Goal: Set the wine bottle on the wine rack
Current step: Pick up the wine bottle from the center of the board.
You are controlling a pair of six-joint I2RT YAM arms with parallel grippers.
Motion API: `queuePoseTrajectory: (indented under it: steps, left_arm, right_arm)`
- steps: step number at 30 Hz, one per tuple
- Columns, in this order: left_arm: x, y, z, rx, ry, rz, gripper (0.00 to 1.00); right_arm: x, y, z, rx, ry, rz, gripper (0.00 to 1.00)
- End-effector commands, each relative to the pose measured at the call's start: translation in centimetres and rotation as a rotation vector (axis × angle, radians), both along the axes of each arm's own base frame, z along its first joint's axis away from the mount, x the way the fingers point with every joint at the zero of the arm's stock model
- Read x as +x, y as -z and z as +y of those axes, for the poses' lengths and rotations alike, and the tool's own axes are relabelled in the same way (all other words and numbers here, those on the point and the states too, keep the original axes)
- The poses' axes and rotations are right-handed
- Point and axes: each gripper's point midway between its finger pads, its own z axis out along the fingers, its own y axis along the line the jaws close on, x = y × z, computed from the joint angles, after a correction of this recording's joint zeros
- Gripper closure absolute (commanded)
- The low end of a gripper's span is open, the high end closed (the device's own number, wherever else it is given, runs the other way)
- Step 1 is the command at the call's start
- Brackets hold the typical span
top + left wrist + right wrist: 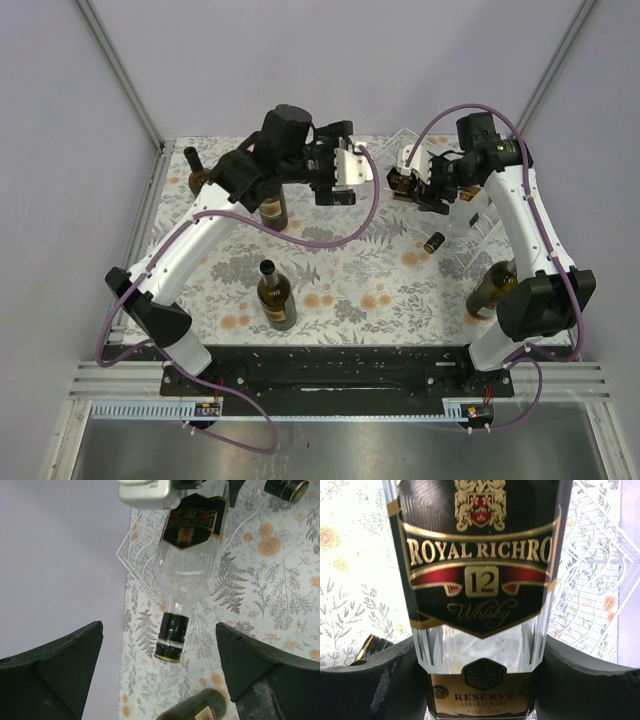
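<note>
Wine bottle (479, 580): clear, whisky label, clamped mid-body in R gripper (480, 677), off worktop (340, 262). Neck points approx 9 o'clock at L gripper (159, 628), which is spread wide and holds nothing. Wine rack (590, 595) at 3 o'clock of bottle. I rate R arm nearer.

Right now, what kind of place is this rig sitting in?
Probably a lab robot test cell, not a home: plain walls on metal frame posts enclose the work area, a floral cloth covers it, and the right gripper holds a clear bottle by the wine rack.
</note>
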Motion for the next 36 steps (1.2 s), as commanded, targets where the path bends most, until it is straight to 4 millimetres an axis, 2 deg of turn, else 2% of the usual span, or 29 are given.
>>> queuePoseTrajectory:
  steps: [1,8,14,19,27,31,36]
  left_arm:
    - [0.2,0.0,-1.1,0.126,0.061,-0.153,0.01]
    - [0.1,3.3,-1.7,0.194,0.097,-0.081,0.01]
    - [0.2,4.9,-1.4,0.195,0.089,-0.077,0.01]
    - [0.8,6.0,-1.5,0.214,0.09,-0.078,0.01]
    - [2.1,4.9,-2.5,0.128,0.095,-0.093,0.01]
    - [1.5,3.6,-3.2,0.031,0.166,-0.024,0.01]
    - [0.1,3.5,-4.1,-0.019,0.258,0.067,0.01]
  right_arm:
    - [1.1,-4.2,0.7,0.035,-0.045,-0.144,1.0]
    - [0.7,-4.0,0.3,0.058,-0.029,-0.13,1.0]
    - [0.9,-3.9,-0.1,0.082,-0.002,-0.119,1.0]
    - [0.8,-4.7,-0.3,0.108,-0.001,-0.127,1.0]
    - [-0.3,-4.7,0.3,0.159,-0.016,-0.112,1.0]
    - [-1.0,-5.5,0.9,0.207,-0.036,-0.146,1.0]
    - [-1.7,-6.4,1.5,0.251,-0.046,-0.158,1.0]
